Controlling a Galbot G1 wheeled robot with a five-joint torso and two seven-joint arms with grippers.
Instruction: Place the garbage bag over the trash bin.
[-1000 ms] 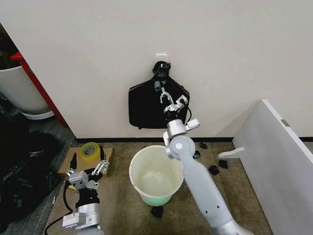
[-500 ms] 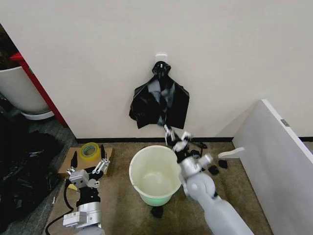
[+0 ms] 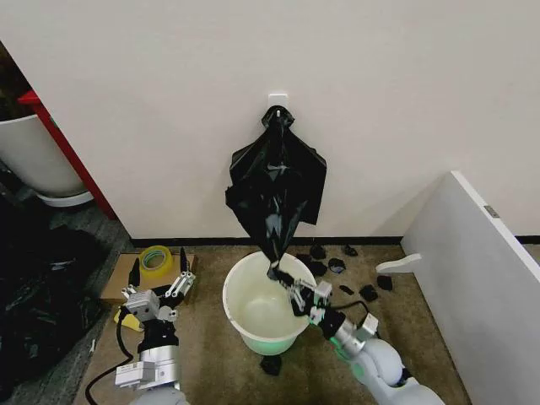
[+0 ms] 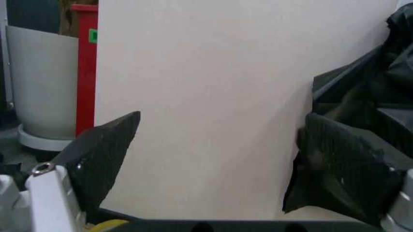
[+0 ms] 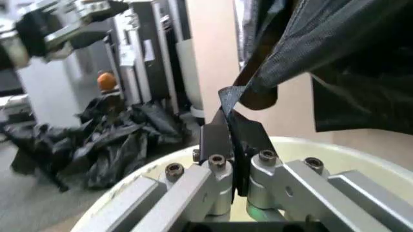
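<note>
right tool [image 3: 285, 284]: clamped on the lower tip of the garbage bag [image 3: 277, 190]; the right wrist view shows the film pinched flat between my closed fingers [image 5: 215, 140], just above the bin's rim.

what changed: a second ago this tool was up against the wall at the bag's middle; half a second ago it was partway down; now it is low over the bin mouth, and the bag has gone from a wide hanging shape to a long stretched point running down to my grip.

garbage bag: top end still caught on the white wall hook [image 3: 279, 104], body hanging down the wall, drawn tip reaching to just over the back part of the bin opening.

trash bin [image 3: 245, 316]: upright on the floor near the wall, open, no liner in it yet.

left tool [image 3: 157, 291]: parked high, well above the bin's rim, with its fingers spread wide, holding nothing; it sits over the cardboard with the tape roll [image 3: 155, 258], about where it was before.

floor: small black scraps [image 3: 369, 292] lie between the bin and the wall's base, and one in front of the bin.

what it means: i judge the pull is working, since the bag now reaches the bin, but it has not come off the hook, so nothing is fitted over the rim yet.

risk: thin film under tension could tear at the hook or slip from my pinch.
</note>
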